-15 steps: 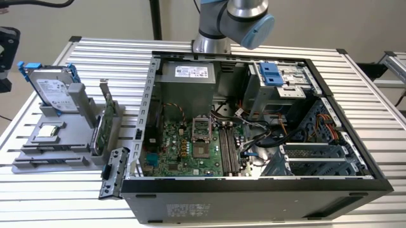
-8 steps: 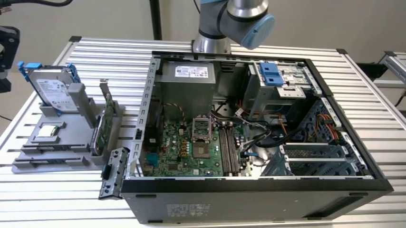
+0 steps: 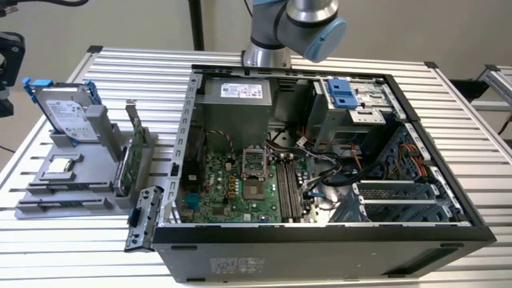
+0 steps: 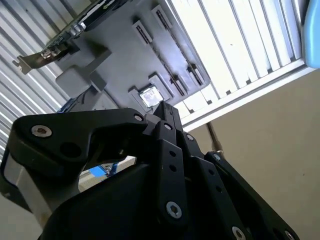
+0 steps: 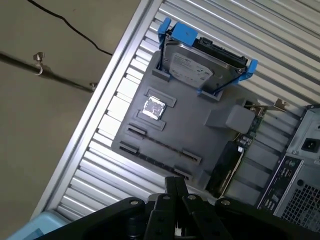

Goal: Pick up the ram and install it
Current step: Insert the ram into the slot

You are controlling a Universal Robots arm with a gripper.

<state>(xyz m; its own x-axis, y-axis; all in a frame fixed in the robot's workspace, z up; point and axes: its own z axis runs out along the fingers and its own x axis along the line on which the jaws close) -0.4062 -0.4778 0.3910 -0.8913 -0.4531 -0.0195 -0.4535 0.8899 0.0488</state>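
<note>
Ram slots (image 3: 292,187) lie well apart from the clenched hand (image 5: 175,184) near the grey tray (image 5: 200,132).

In the exterior view, the frame's upper edge cut off the robot arm (image 3: 296,24) above its lowest joints, and the computer case (image 3: 320,252) ended just short of the near edge. The memory slots (image 3: 289,189) were too small to tell whether a ram sat in them. In the second wrist view, the gripper (image 4: 162,106) hid most of the hard drive (image 4: 97,172), leaving blue slivers, and the green card (image 4: 75,27) ran out of frame.
</note>
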